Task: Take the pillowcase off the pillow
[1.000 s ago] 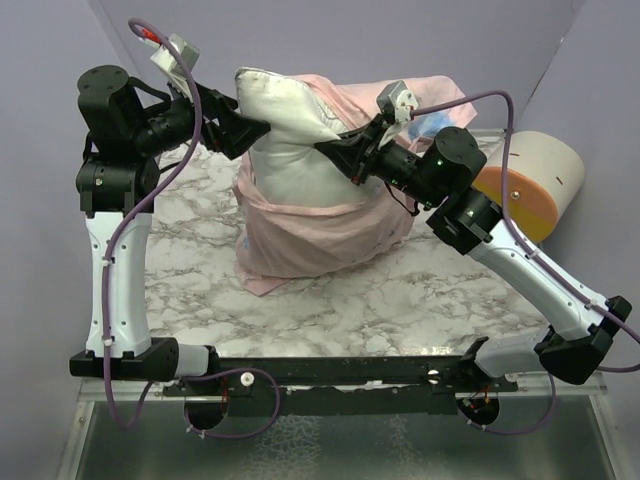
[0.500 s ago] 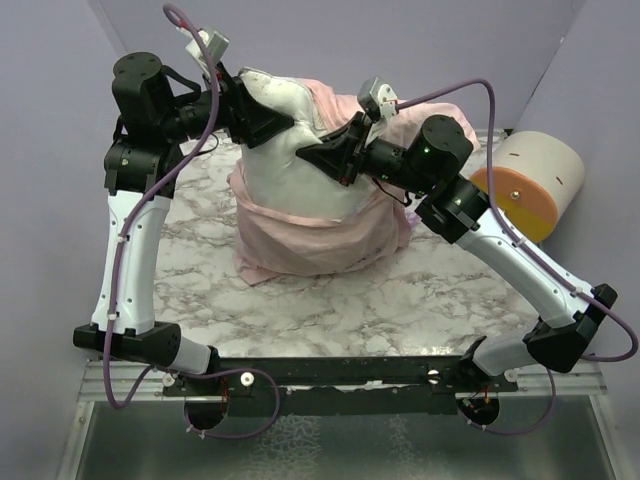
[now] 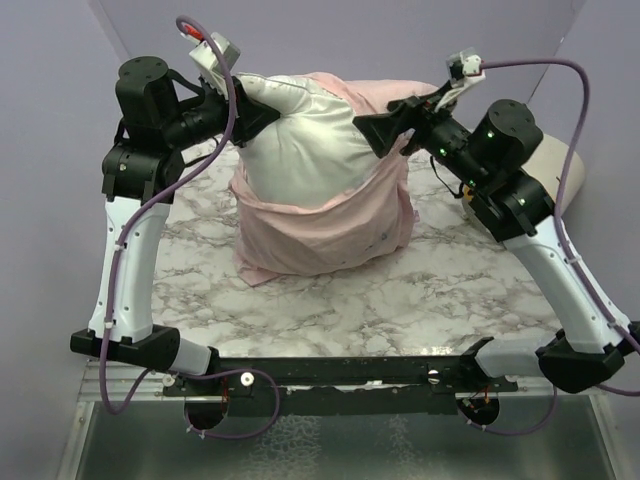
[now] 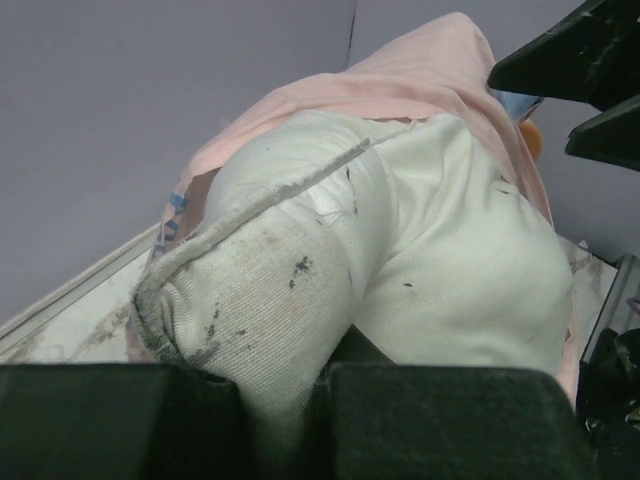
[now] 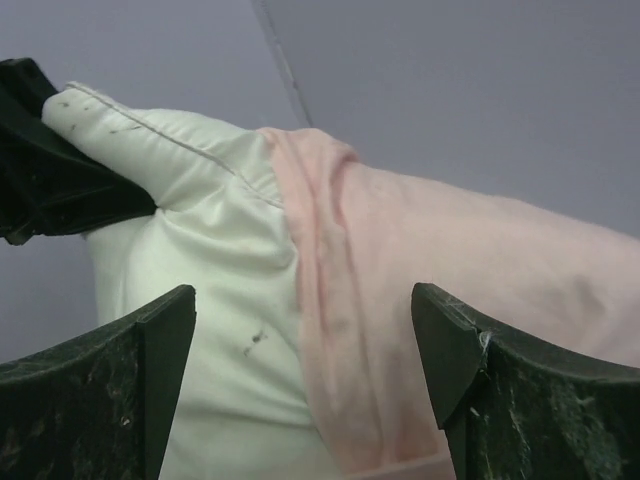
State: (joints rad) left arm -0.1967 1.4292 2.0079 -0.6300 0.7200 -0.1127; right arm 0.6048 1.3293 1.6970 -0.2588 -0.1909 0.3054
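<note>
The white pillow [image 3: 300,145] stands upright on the table, its upper part bare. The pale pink pillowcase [image 3: 330,235] is bunched round its lower half and drapes over its back right side. My left gripper [image 3: 270,113] is shut on the pillow's upper left corner; in the left wrist view that stained corner [image 4: 250,290] is pinched between the two fingers [image 4: 285,380]. My right gripper [image 3: 365,132] hovers open at the pillow's upper right. In the right wrist view its gap [image 5: 305,330] faces the pillowcase's rolled edge [image 5: 330,300] beside the bare pillow [image 5: 190,240], holding nothing.
A cream-and-orange cylinder [image 3: 568,165] sits at the right, mostly hidden behind the right arm. The marble tabletop [image 3: 400,295] spreads in front of the pillow. Purple walls close in at the back and both sides.
The left gripper has closed on the pillow's upper left corner. The right gripper has opened, let go, and drawn back to the right and upward.
</note>
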